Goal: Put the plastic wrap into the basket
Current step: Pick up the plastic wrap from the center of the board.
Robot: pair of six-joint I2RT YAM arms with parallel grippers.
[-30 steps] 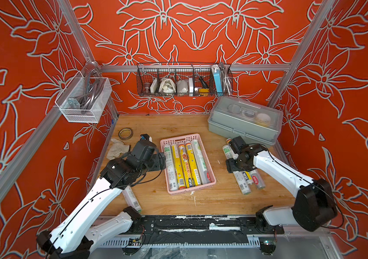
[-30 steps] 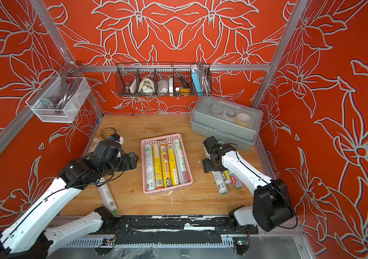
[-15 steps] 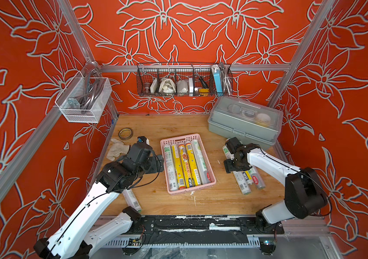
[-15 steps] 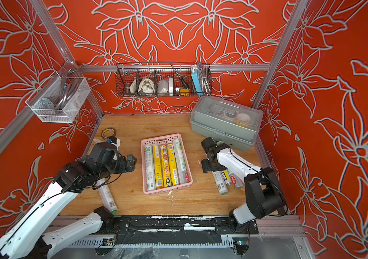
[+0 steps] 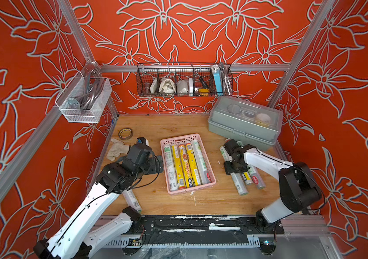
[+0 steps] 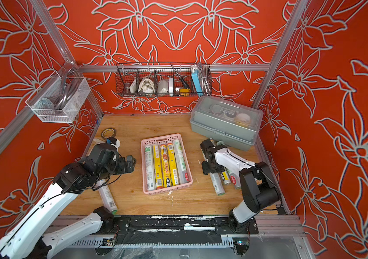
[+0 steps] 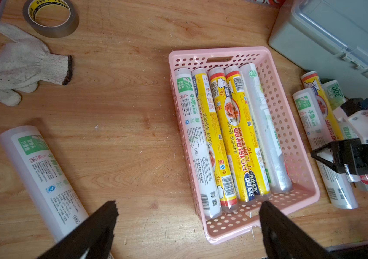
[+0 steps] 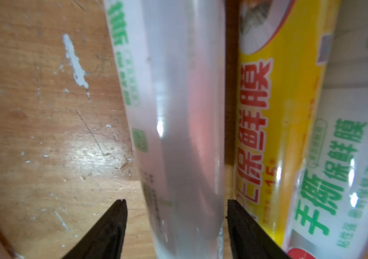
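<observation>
- Counter (image 5: 151,127): wooden, with the work spread across its middle band.
- Pink basket (image 5: 192,188): dead centre of the counter, long axis running 12 to 6 o'clock.
- Rolls of plastic wrap in the basket (image 5: 186,166): five, side by side along its length, with three yellow between two pale ones. They cover most of the floor, with a strip free on the 3 o'clock side.
- Cluster of rolls (image 5: 239,186): on the counter at 3 o'clock of the basket, at least three, touching one another, not yet moved.
- Loose white-green roll (image 7: 41,175): lying alone at about 8 o'clock of the basket, partly under the left arm.
- Right pincer (image 8: 176,201): down on the cluster, fingers apart and astride its pale roll (image 8: 178,112), the one nearest the basket. One finger shows a gap, so not clamped.
- Left pincer (image 7: 187,205): spread wide, empty, at 9 o'clock of the basket.
- Judgement: a little over half done, with four or so rolls left to move.
</observation>
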